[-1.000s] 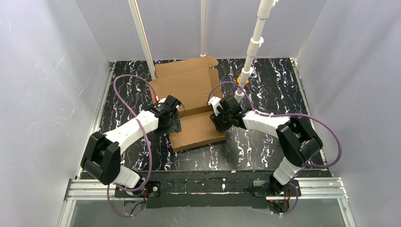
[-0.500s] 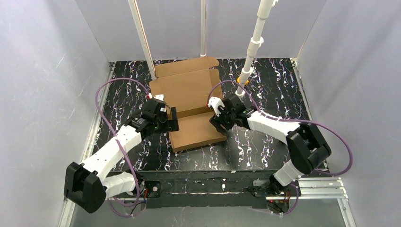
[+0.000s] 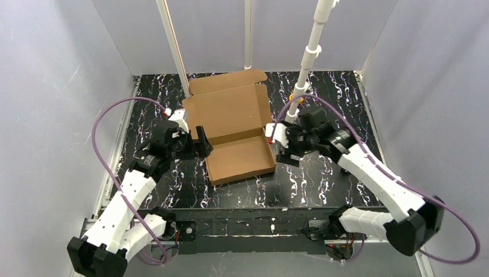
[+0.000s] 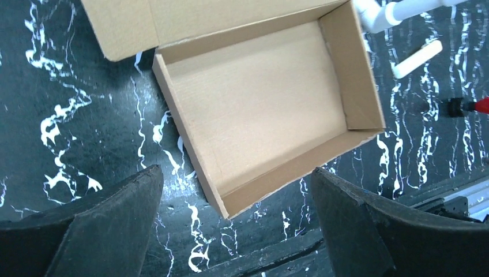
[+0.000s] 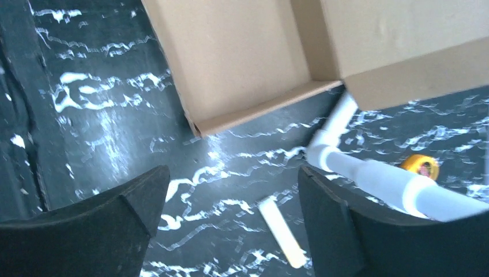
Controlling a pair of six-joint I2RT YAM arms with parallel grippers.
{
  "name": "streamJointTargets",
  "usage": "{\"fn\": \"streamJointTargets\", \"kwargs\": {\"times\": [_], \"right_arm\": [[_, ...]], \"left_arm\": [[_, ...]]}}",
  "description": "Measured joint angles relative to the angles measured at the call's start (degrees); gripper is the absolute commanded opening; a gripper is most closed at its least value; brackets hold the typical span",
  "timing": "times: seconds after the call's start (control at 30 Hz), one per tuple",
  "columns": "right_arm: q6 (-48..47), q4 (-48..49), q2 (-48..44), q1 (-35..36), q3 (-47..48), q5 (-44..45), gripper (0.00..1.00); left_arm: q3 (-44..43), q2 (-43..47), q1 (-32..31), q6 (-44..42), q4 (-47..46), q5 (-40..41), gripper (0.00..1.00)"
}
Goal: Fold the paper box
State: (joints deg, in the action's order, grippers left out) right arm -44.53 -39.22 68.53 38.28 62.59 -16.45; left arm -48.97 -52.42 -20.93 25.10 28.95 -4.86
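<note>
Since the earlier frame, the left gripper (image 3: 202, 144) and right gripper (image 3: 282, 149) have been withdrawn from the one paper box (image 3: 239, 158); both are held wide open, nothing gripped.

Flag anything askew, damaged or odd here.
The brown corrugated cardboard box sits skewed to the black marbled table's edges, lid open. A short white stick lies loose beside the white pole. No damage visible.
</note>
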Motion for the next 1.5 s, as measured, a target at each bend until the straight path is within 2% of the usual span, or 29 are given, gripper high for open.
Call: {"fn": "streamJointTargets", "kwargs": {"times": [0.1, 0.3, 0.37, 0.43, 0.57, 0.7, 0.87, 1.0, 1.17, 1.23, 1.33, 1.5], "right_arm": [[-3.98, -4.96, -5.35, -6.16, 0.96, -4.55, 0.98], [-7.72, -7.82, -6.64, -29.18, -6.25, -13.97, 0.98], [-9.7, -7.85, -6.51, -33.14, -9.84, -15.52, 0.98], [-15.98, -8.31, -6.54, -36.26, -13.35, -18.05, 0.98], [-33.16, -12.04, -1.99, -38.71, -13.88, -20.63, 0.98], [-50.99, -15.65, 11.39, -39.34, -8.31, -21.03, 0.9], [-61.59, -15.1, 23.47, -39.39, -2.71, -20.96, 0.77], [-61.66, -10.99, 28.46, -39.39, -0.92, -20.06, 0.68], [-57.59, -5.77, 31.63, -39.39, -0.13, -17.44, 0.64], [-55.93, -3.78, 32.57, -39.39, -0.13, -16.5, 0.59], [-53.59, -2.91, 33.11, -39.39, 0.0, -16.35, 0.45], [-52.28, -2.36, 33.33, -39.34, 0.0, -15.58, 0.14]], "left_arm": [[-0.42, 2.91, 0.2, -2.62, -0.04, -1.46, 0.98], [-0.11, 7.28, 0.2, -7.76, -0.79, -2.97, 0.98], [0.57, 7.74, 0.22, -9.2, -1.55, -3.1, 0.98], [1.62, 7.76, 0.22, -10.54, -2.14, -3.06, 0.98], [3.23, 8.0, 0.2, -12.13, -1.68, -2.32, 0.98], [3.72, 9.73, 0.2, -13.22, -0.94, -0.39, 0.98], [4.42, 13.79, 0.22, -14.1, -0.42, 2.69, 0.98], [4.42, 14.67, 0.22, -14.64, -0.42, 3.89, 0.99], [4.42, 14.21, 0.26, -14.88, -0.37, 4.35, 0.99], [4.42, 13.99, 0.28, -14.99, -0.35, 4.44, 0.99], [4.42, 13.81, 0.48, -15.06, -0.31, 4.46, 0.99], [4.42, 13.57, 0.59, -15.08, -0.17, 4.72, 0.99]]}}
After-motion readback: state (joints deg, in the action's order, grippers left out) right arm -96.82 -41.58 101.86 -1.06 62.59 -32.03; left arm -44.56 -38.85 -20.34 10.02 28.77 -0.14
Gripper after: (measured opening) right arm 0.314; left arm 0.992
